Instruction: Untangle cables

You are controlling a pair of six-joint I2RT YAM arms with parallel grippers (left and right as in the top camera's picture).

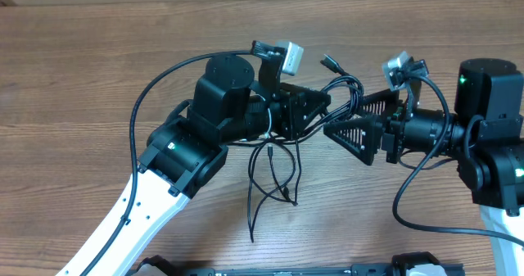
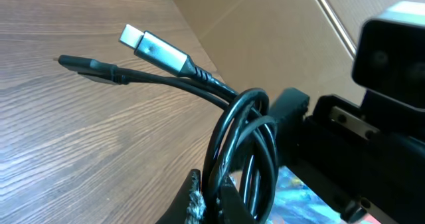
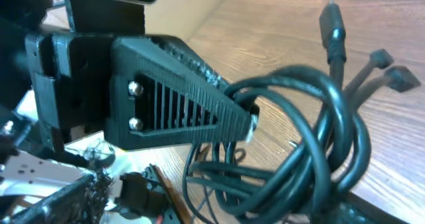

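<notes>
The cables (image 1: 342, 86) are thin black cords knotted into a bundle held above the table between the two arms. Loose strands (image 1: 274, 174) hang from it down to the wood. My left gripper (image 1: 322, 106) is shut on the cables; in the left wrist view its fingertips (image 2: 214, 201) pinch the looped cords (image 2: 242, 127), and a silver-tipped plug (image 2: 151, 46) and a dark plug (image 2: 86, 64) stick out beyond. My right gripper (image 1: 344, 117) stands open around the same knot. In the right wrist view the bundle (image 3: 312, 151) lies between its two fingers (image 3: 192, 104).
The wooden table (image 1: 82, 79) spreads to all sides. The two arms face each other closely over its middle. Each arm's own thick black wire (image 1: 155, 83) arcs beside it. A dark rail (image 1: 286, 269) runs along the front edge.
</notes>
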